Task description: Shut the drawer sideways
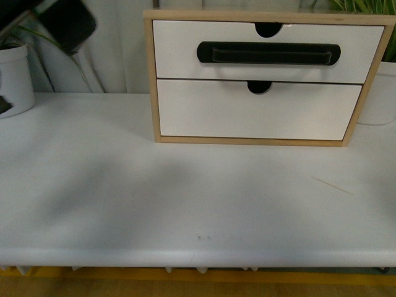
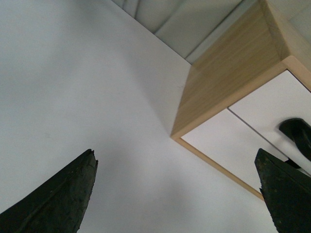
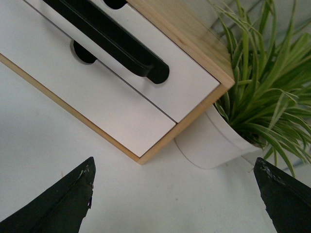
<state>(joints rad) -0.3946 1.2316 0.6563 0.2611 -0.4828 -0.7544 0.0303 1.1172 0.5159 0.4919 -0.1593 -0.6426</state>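
The drawer [image 1: 179, 55] is the upper one in a light wood box [image 1: 150, 80] at the back of the white table [image 1: 185, 198]. It has a white front, a long black bar handle [image 1: 268, 53] and a half-round notch. Its front looks wider than the plain lower drawer [image 1: 260, 111] and sits flush with it. A gripper shows at the top left of the front view. My left gripper [image 2: 175, 160] is open and empty over the table, off the box's left corner; the drawer [image 2: 277, 97] shows there. My right gripper [image 3: 175, 162] is open and empty off the box's right corner, near the drawer [image 3: 189, 82].
A white pot [image 3: 209, 145] with a green plant stands close against the box's right side, also seen in the front view [image 1: 377, 93]. Another white pot [image 1: 15, 77] stands at the back left, with a dark gripper [image 1: 62, 25] above it.
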